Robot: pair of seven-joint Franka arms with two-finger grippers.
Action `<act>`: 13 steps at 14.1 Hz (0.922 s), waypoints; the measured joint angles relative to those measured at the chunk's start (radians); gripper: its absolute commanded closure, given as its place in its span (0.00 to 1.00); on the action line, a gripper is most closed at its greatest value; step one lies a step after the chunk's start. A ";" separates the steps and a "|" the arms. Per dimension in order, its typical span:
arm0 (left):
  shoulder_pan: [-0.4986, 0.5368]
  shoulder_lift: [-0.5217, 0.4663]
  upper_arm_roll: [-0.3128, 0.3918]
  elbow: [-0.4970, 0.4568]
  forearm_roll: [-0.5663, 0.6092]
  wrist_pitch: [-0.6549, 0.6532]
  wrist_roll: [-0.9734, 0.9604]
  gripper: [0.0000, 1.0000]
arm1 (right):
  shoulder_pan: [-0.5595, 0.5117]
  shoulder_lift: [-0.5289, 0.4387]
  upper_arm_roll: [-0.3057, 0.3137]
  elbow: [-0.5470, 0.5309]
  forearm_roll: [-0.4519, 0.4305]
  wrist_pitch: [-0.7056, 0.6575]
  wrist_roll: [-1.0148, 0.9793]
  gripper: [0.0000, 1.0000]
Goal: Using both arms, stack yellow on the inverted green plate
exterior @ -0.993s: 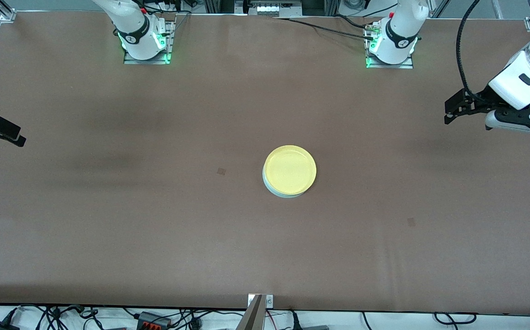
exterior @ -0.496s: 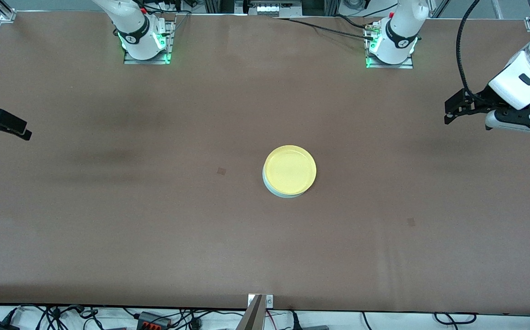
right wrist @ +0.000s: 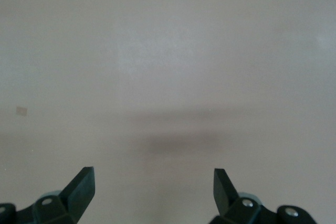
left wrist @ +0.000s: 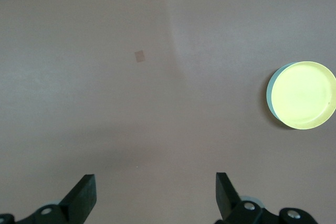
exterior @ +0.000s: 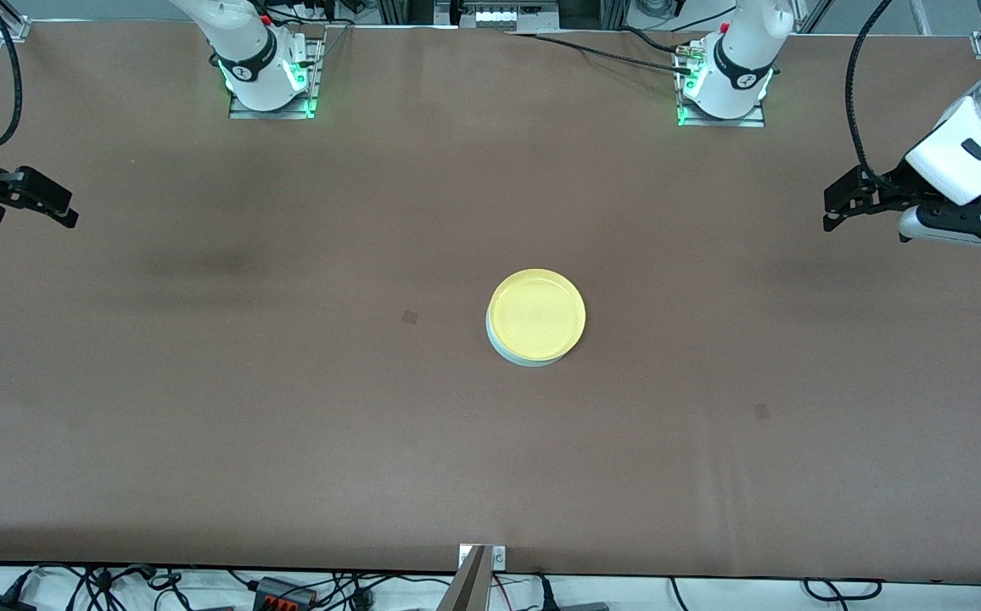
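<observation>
Stacking looks finished, judging by how things lie: the yellow plate (exterior: pixel 537 314) sits rim-up on top of the green plate (exterior: pixel 514 354), of which only a thin pale crescent shows along the edge nearer the front camera. The pair rests near the middle of the counter (exterior: pixel 287 407), the yellow one slightly offset from the green beneath it. In the left wrist view the same stack appears, yellow (left wrist: pixel 303 95) over a sliver of green (left wrist: pixel 269 94).

Neither arm is near the plates. The left end effector (exterior: pixel 834 204) hangs over the counter toward the left arm's end, well apart from the stack, its fingers spread wide with nothing between them — the left wrist view shows both black fingertips (left wrist: pixel 84 195) parted over bare counter. The right end effector (exterior: pixel 53 208) hangs over the right arm's end of the counter, likewise released and empty; its fingertips (right wrist: pixel 84 184) stand apart above plain surface and a faint shadow.

So the step in hand reads as the retreat after placing. Little seems left to do: both arms need only clear the workspace and settle, keeping well away from the stack so the upper plate is not nudged off its seat — any correction of the small offset would call for a fresh two-sided approach.
</observation>
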 measured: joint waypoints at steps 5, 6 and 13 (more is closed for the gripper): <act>0.000 0.000 0.000 0.000 0.000 0.004 0.000 0.00 | 0.000 -0.039 0.000 -0.057 -0.002 0.000 -0.005 0.00; 0.000 0.000 0.000 0.000 0.000 0.004 0.000 0.00 | 0.000 -0.042 0.000 -0.059 -0.002 0.000 -0.010 0.00; -0.001 0.008 -0.001 0.003 0.000 0.013 0.000 0.00 | 0.000 -0.044 0.000 -0.061 -0.003 -0.022 -0.026 0.00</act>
